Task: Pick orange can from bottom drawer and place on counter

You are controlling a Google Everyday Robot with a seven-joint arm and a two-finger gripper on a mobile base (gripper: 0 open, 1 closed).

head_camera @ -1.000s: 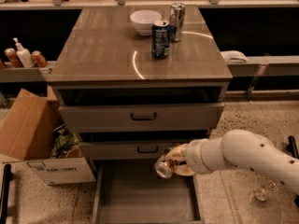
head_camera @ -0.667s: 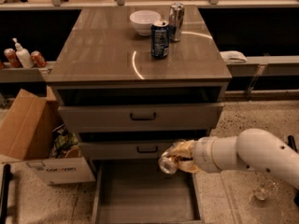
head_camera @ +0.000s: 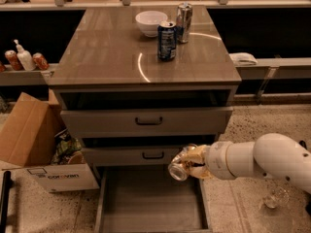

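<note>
1. Since a second ago, the gripper and its white arm have slid a little to the right and slightly up, carrying the orange can with them; everything else has stayed put.
2. I read the gripper as closed around the orange can, its tan fingers wrapped over the can's body, right of centre in the lower part of the frame.
3. I see the orange can tilted, its silver end facing down-left, held in the air over the right rear of the bottom drawer and just in front of the middle drawer.
4. I see the bottom drawer pulled out at the bottom centre, its grey floor bare where it shows.
5. Above, the top drawer stands slightly ajar under the counter.
6. On the counter, toward the upper centre, I count a dark blue can, a taller silver can just behind it, and a white bowl to their left.
7. At the lower left sits an open cardboard box beside the cabinet.
</note>
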